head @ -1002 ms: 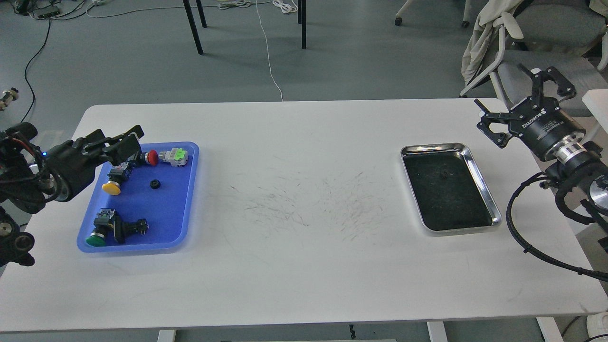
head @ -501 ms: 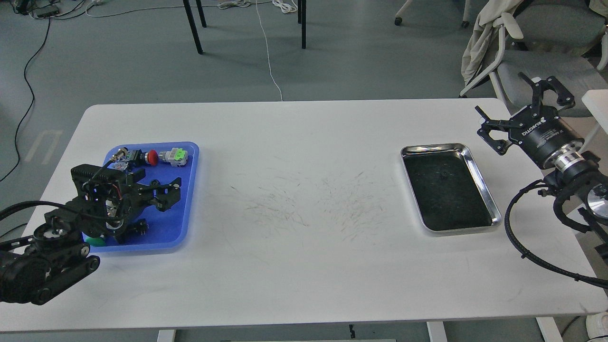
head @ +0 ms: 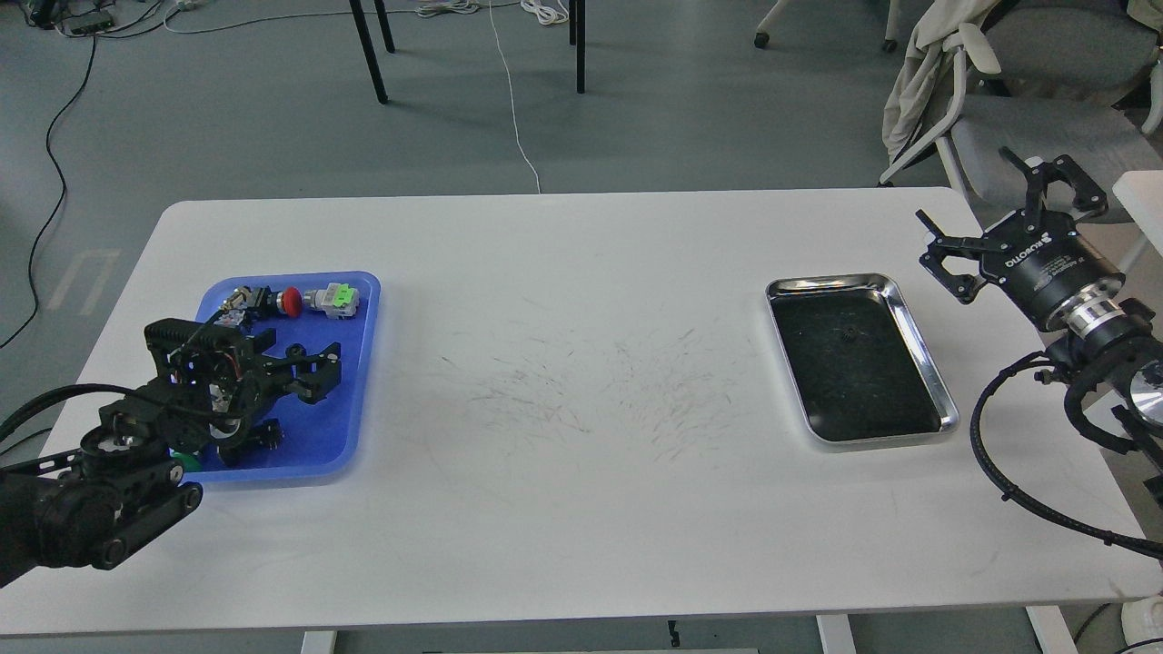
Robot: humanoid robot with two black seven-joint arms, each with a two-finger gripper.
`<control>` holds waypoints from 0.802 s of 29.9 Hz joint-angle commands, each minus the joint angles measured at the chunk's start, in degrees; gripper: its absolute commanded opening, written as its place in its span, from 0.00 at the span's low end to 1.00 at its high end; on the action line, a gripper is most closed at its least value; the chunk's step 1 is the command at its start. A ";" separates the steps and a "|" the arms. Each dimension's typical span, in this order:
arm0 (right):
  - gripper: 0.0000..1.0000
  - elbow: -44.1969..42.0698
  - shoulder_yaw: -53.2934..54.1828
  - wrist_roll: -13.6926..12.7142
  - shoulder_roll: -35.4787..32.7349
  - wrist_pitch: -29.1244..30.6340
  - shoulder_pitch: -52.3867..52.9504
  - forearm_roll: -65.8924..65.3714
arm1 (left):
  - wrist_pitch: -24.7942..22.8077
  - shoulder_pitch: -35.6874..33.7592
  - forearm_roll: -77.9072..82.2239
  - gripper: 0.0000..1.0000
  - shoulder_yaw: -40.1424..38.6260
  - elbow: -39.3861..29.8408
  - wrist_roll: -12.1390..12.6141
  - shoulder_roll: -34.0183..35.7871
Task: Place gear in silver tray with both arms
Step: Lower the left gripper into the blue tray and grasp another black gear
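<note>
The gear [head: 295, 350] is a small black ring lying in the blue plastic tray [head: 362, 400] at the left. My left gripper [head: 293, 357] hangs over the middle of that tray, open, with one finger on each side of the gear; I cannot tell if they touch it. The silver tray [head: 928, 368] lies at the right of the table, with a small dark speck [head: 847, 333] on its dark bottom. My right gripper [head: 974, 193] is open and empty, up beyond the silver tray's far right corner.
The blue tray also holds a red push button [head: 291, 302], a grey and green switch part [head: 333, 298], a black part [head: 253, 437] and a green button [head: 188, 460] half hidden by my left arm. A chair [head: 1018, 82] stands behind the table's right corner.
My left arm has swung from the tray's left side to the lower left, and its gripper has come over the gear, covering the yellow button. My right gripper has drifted slightly right and down.
</note>
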 commanded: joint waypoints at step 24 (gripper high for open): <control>0.95 -0.13 -0.02 0.00 -0.06 -0.01 -0.08 -0.17 | -1.15 -0.13 -0.72 0.10 1.66 0.68 -0.60 0.10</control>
